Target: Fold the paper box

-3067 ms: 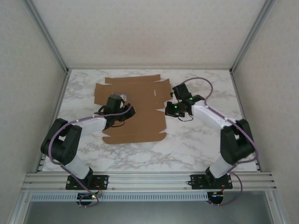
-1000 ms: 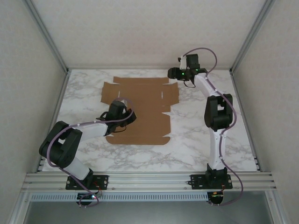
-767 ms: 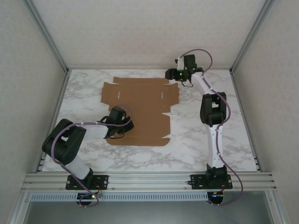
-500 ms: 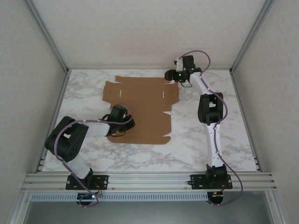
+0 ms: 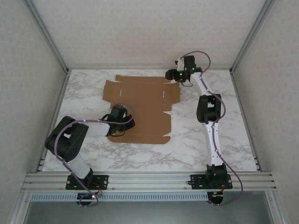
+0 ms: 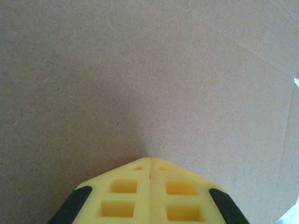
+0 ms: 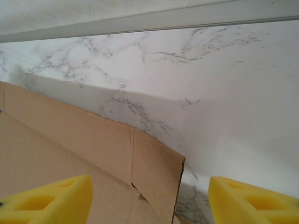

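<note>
A: Do we see a container here, and what is in it?

B: We see the paper box as one flat sheet, spread on the marble table. It lies in the upper middle of the overhead view, a little left of centre. The one thing on top of it is the left gripper, low on the sheet's lower left part.

A: How does the sheet look?

B: It is plain brown cardboard. We make out notched flaps along its right edge, a tab at the lower right corner and short slits near the upper corners. In the left wrist view it is an even brown surface with a faint crease at upper right. In the right wrist view a corner flap shows a crease and a small ragged cut, and its edge casts a shadow on the marble.

A: And the jaws?

B: The left gripper has its two yellow fingers pressed together along one seam, tips right at the cardboard. We cannot tell whether they touch it. The right gripper is spread wide, with the flap corner in the gap, at the sheet's upper right corner.

A: Our count?

B: One cardboard sheet, two arms, two grippers, each with two yellow fingers.
</note>
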Robot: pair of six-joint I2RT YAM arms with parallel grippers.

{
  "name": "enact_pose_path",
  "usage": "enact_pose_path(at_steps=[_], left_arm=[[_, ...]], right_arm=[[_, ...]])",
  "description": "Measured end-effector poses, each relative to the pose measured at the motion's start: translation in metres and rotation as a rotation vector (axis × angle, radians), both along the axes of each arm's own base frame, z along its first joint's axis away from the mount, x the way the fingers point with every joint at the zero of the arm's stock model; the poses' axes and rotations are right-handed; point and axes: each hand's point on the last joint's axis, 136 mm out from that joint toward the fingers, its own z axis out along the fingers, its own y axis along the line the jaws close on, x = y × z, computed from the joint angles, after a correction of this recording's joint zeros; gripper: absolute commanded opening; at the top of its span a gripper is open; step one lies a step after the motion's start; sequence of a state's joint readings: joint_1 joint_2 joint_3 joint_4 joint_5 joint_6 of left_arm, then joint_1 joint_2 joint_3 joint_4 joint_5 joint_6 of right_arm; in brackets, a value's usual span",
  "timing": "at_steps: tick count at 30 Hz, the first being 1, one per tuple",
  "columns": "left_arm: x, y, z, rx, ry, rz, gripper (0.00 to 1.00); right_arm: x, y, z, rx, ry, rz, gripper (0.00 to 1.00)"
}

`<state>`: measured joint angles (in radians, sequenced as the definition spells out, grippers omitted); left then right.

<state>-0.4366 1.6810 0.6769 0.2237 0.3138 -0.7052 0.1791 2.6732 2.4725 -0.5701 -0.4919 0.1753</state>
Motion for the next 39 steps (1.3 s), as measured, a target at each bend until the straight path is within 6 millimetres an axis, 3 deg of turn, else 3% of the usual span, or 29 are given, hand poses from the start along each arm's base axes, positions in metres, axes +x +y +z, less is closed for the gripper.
enact_pose_path(at_steps=[15,26,32,39], left_arm=[[-0.005,0.008,0.0,0.048,-0.004,-0.009,0.0],[-0.007,0.01,-0.001,0.083,-0.004,-0.04,0.0],[-0.009,0.01,-0.001,0.127,0.011,-0.094,0.0],[-0.01,0.008,-0.002,0.154,0.006,-0.133,0.0]], right_arm=[[0.003,0.008,-0.016,0.076,0.032,0.028,0.55],[-0.002,-0.001,0.005,0.321,0.089,0.095,0.58],[-0.002,-0.014,0.004,0.339,0.107,0.085,0.59],[-0.006,-0.011,0.003,0.343,0.124,0.093,0.6]])
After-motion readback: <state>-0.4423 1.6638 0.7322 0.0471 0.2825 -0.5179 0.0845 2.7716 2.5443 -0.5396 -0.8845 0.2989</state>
